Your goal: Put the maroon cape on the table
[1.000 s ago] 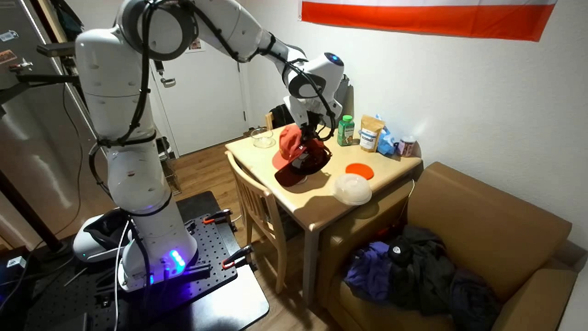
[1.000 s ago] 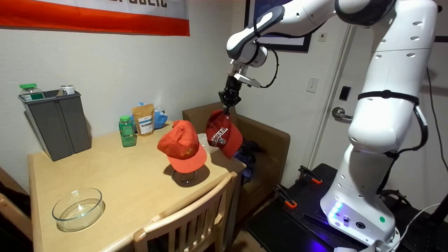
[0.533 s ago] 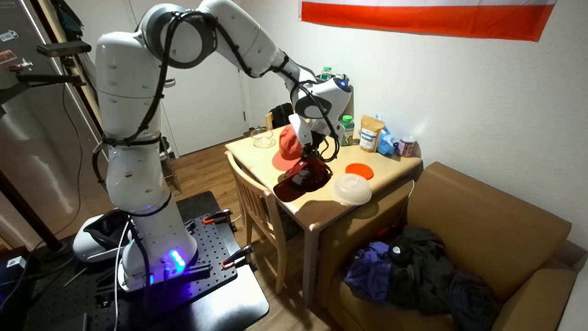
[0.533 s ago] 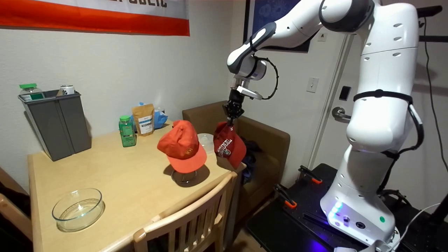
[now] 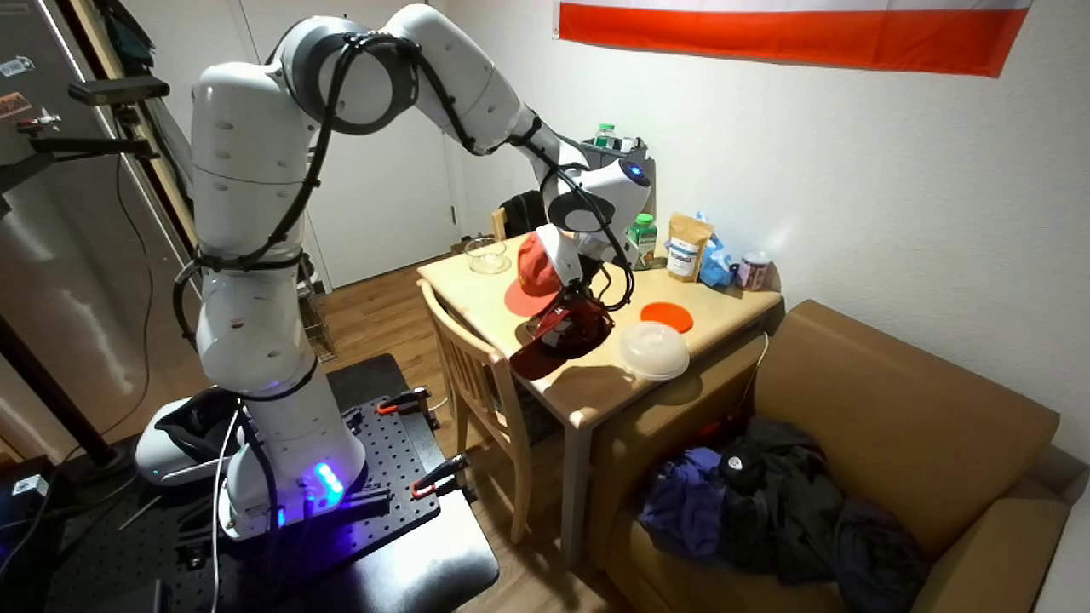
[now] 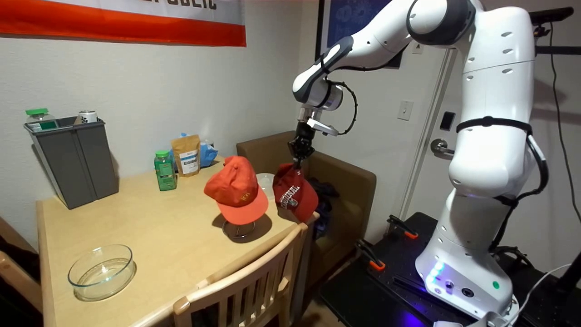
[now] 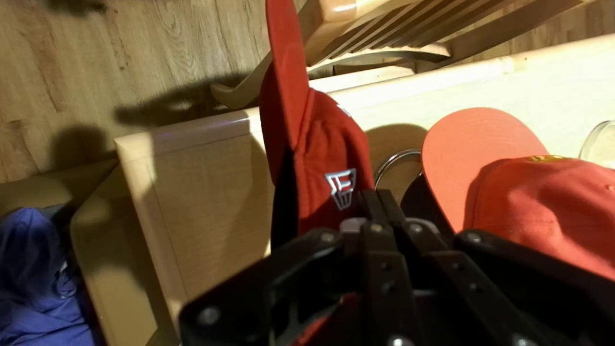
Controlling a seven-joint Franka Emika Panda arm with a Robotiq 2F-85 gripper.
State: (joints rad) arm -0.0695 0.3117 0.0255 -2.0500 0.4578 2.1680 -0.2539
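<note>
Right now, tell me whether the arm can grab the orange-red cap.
Probably not: the claw is shut on the maroon cap, leaving it no free grip. The orange-red cap sits close by with nothing on top of it, so it looks reachable once the claw is emptied.

- Below the gripper (image 6: 297,164), the held cap (image 6: 296,193) is hanging over the tabletop (image 6: 159,218) near the corner between chair (image 6: 254,262) and sofa (image 5: 903,417).
- Another cap (image 6: 236,186) is topping a stand (image 6: 238,237) near the chair-side edge.
- A container (image 5: 654,349) is sitting by the sofa-side edge beside a disc (image 5: 667,317), a bowl (image 6: 102,277) by the opposite edge.
- Bin (image 6: 77,168), bottle (image 6: 165,172) and pouch (image 6: 187,156) are lining the edge by the wall (image 6: 136,91).
</note>
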